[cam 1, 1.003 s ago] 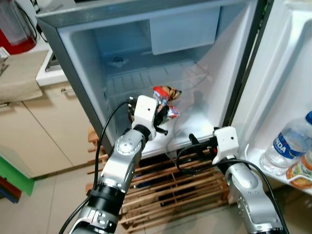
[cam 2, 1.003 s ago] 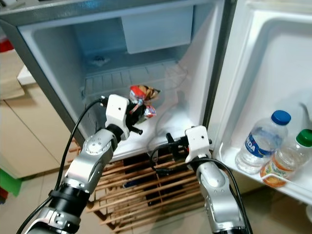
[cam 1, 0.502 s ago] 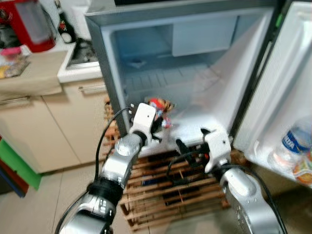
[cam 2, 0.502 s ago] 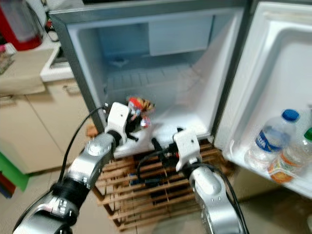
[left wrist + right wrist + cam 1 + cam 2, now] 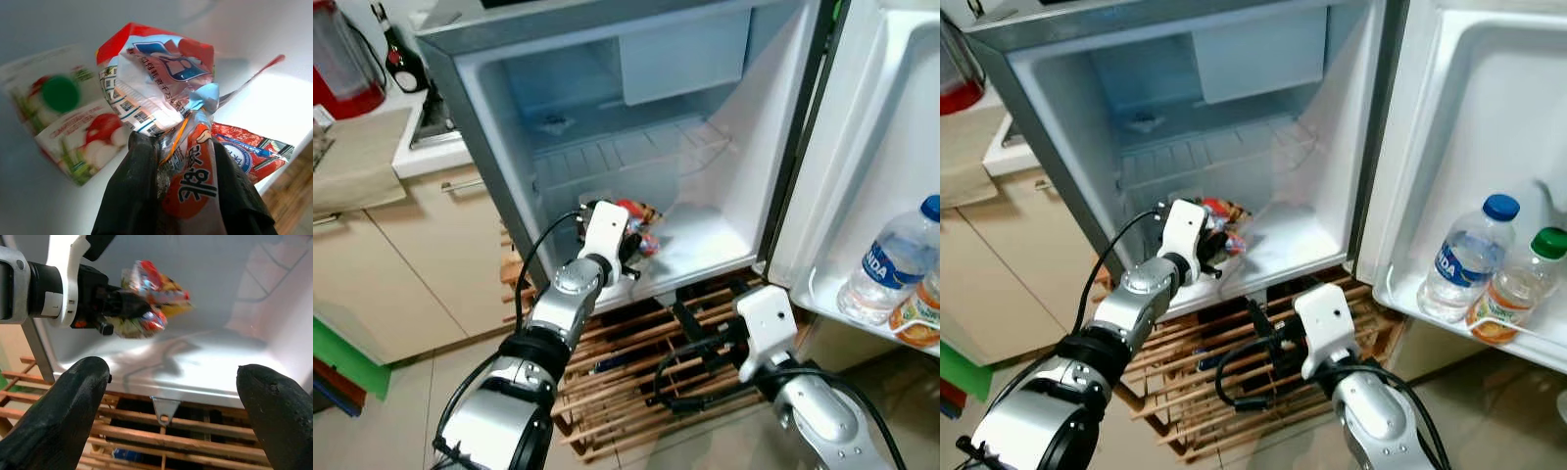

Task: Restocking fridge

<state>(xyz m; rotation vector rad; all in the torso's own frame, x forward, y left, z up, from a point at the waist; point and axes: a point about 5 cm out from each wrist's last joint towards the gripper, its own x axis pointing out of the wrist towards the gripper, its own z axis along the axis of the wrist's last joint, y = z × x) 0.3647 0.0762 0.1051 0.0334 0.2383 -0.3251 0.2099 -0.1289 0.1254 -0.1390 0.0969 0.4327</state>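
My left gripper [image 5: 632,235] reaches into the open fridge [image 5: 705,245], low over its white floor, shut on a bunch of red and white snack packets [image 5: 156,73]. In the left wrist view its black fingers [image 5: 132,196] pinch the crumpled wrappers. Behind them lies a white carton with fruit pictures [image 5: 73,132], and another red packet [image 5: 249,152] hangs from the held bunch. My right gripper [image 5: 697,311] hangs open below the fridge's front edge, its fingers [image 5: 83,396] spread wide with nothing between them.
The fridge door stands open on the right; its shelf holds a water bottle [image 5: 891,274] and an orange-labelled bottle [image 5: 920,318]. A wooden slat pallet [image 5: 636,343] lies under the fridge. Beige cabinets [image 5: 401,245] and a red jug [image 5: 342,59] stand to the left.
The camera has shifted. My left gripper carried the packets lower and deeper into the fridge. My right gripper shifted over the pallet at the same height.
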